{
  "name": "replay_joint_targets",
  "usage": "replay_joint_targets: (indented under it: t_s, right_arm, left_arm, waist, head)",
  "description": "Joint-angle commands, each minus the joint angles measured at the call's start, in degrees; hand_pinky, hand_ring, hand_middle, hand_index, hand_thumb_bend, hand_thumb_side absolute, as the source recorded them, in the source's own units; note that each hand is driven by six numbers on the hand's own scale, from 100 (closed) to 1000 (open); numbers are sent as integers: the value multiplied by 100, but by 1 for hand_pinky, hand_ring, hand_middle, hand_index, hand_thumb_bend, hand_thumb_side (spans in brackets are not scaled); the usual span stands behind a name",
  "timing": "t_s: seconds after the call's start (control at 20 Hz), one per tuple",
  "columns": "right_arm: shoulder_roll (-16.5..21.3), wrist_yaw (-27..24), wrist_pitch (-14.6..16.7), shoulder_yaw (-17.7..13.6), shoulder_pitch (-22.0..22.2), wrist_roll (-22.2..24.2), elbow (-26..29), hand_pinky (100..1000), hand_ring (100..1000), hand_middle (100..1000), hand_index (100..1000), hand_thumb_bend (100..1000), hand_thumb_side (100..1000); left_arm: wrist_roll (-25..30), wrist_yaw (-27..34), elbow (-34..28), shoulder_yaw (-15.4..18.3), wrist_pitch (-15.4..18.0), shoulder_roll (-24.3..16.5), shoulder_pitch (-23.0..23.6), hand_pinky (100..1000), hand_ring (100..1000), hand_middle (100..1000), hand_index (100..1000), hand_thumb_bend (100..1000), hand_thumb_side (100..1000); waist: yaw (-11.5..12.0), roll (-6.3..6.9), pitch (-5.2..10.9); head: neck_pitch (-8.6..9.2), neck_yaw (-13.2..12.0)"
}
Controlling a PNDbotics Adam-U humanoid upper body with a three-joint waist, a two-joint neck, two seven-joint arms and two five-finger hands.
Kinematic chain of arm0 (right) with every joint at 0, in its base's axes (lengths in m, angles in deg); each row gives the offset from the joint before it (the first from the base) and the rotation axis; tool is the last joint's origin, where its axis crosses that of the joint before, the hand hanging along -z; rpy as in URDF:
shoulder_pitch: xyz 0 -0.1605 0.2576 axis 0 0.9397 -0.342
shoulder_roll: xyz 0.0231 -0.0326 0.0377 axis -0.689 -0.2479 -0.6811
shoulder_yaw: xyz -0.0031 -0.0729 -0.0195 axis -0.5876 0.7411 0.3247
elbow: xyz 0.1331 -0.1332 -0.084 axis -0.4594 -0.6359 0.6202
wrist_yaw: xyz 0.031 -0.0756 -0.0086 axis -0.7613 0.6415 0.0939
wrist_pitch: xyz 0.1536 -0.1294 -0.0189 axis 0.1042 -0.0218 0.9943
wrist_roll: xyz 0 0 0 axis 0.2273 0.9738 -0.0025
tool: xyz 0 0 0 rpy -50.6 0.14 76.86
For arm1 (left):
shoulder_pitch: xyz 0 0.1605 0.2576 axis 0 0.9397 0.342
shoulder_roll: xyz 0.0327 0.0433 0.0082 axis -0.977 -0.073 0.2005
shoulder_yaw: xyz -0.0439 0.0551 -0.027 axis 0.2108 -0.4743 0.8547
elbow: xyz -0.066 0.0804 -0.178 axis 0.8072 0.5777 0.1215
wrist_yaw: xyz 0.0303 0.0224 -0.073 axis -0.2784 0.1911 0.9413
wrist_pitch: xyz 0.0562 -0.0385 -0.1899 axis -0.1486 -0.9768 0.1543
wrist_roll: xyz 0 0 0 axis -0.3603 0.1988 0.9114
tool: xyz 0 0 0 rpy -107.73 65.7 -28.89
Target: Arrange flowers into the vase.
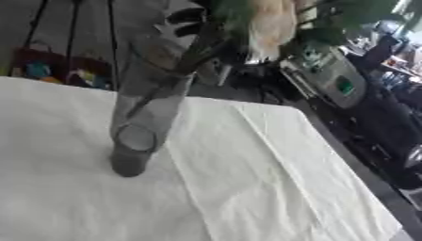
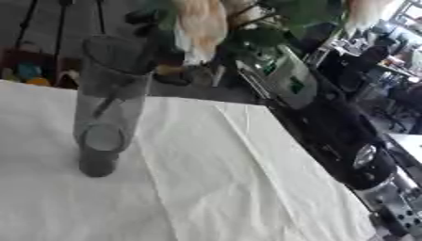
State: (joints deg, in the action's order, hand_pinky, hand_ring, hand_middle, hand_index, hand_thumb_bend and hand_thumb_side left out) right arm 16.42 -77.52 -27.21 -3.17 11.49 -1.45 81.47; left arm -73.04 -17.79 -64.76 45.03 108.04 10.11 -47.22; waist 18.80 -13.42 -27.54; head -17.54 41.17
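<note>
The vase [image 2: 105, 103], a tall clear glass cylinder with a thick round base, stands on the left half of the white tablecloth [image 2: 247, 188], its long axis running upward and leaning a little to the right in the tilted views, mouth pointing toward the top of the frame. A dark stem [image 1: 161, 89] runs slantwise inside the glass, from low on the left wall up to the right and out over the rim. Above the mouth the flowers [image 2: 202, 23] hang, pale peach blossoms with green leaves [image 2: 288, 19] spreading to the right, near the top edge. Further right, beyond the table's edge, the right arm [image 2: 346, 136] shows as a black and silver limb running along the table side down toward the lower right corner. Its hand can be made out by the flowers, but the state of the fingers cannot be told. The left hand shows in neither view.
</note>
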Motion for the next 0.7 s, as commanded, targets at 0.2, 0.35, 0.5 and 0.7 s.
replay_joint_targets:
  t_s: [0.2,0.35,0.5,0.7]
  right_arm:
    - [252,-33,-230,-120,-123,582,-13,848,1000,1000,1000,913,403]
    - [252,-55,-274,-223,-171,862,-147,855,1000,1000,1000,928,445]
    - [251,-76,-312,-307,-214,933,-287,847,1000,1000,1000,915,569]
    - [238,-179,-346,-314,-241,767,-346,840,1000,1000,1000,889,678]
  left_arm:
    - [30,24,-76,-4,-21,-88,-61,751,757,829,924,100,872]
    - [39,16,-76,-6,-47,-84,-51,752,758,829,925,100,874]
    - [40,15,-76,-5,-59,-87,-45,752,758,829,925,100,873]
    - [44,27,-76,-5,-72,-90,-44,751,758,828,925,100,873]
  waist:
    - [-36,47,140]
    - [-81,47,143]
    - [-102,47,157]
    - [-129,47,168]
  head:
    - [64,3]
    - [60,-10]
    - [49,-19]
    - [37,-22]
